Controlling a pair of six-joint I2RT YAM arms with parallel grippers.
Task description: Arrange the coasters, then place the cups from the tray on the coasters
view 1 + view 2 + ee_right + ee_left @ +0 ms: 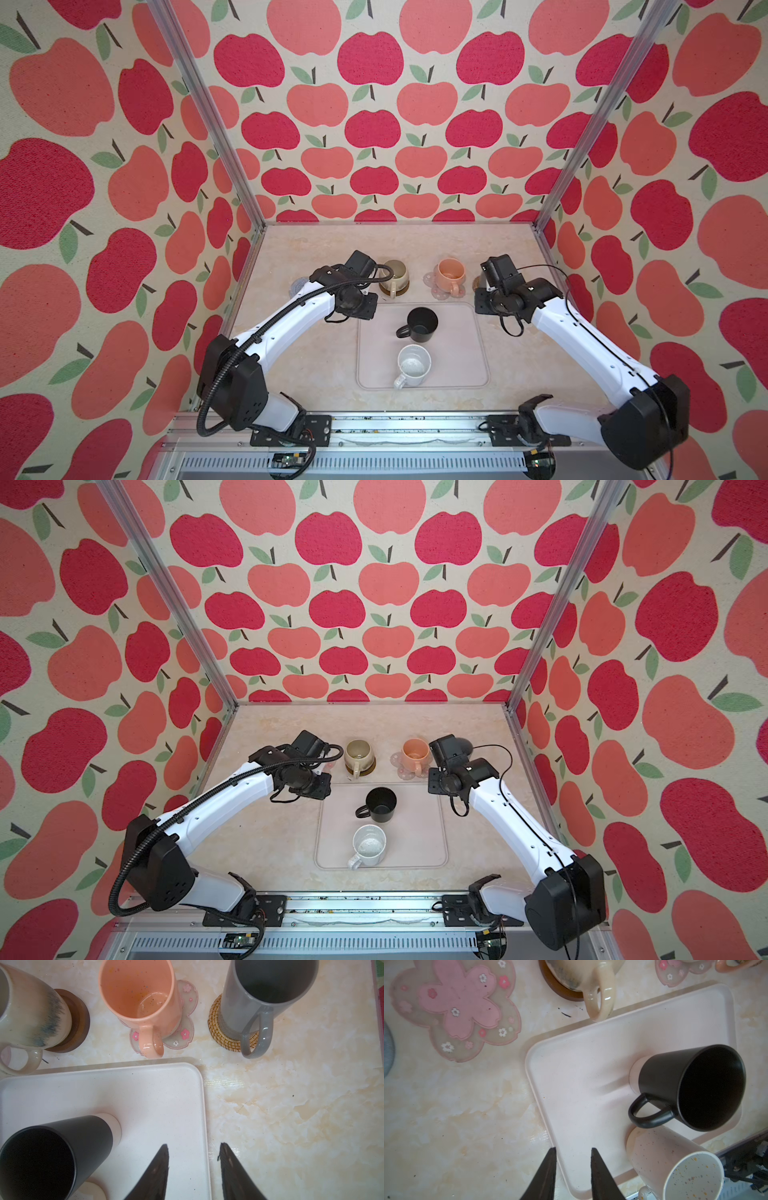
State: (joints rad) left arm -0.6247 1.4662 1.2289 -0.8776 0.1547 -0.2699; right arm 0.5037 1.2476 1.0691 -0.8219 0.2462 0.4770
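Observation:
A black cup (420, 324) and a white speckled cup (412, 366) stand on the pale tray (465, 374). Behind the tray, the cream cup (31, 1012) sits on the brown wooden coaster (79, 1022). The peach cup (139, 997) sits on a pink flower coaster (185, 1028), and the tall grey cup (261, 995) on the rattan coaster (216, 1022). Another pink flower coaster (458, 1007) and the grey crocheted coaster (387, 1049) lie bare. My left gripper (573, 1150) hangs open over the tray's far left corner. My right gripper (194, 1147) is open, empty, astride the tray's right rim.
Apple-patterned walls with metal corner posts (249, 199) close in the marble tabletop (316, 365) on three sides. Both white arms reach in from a rail (415, 432) at the front edge. Bare tabletop shows on either side of the tray.

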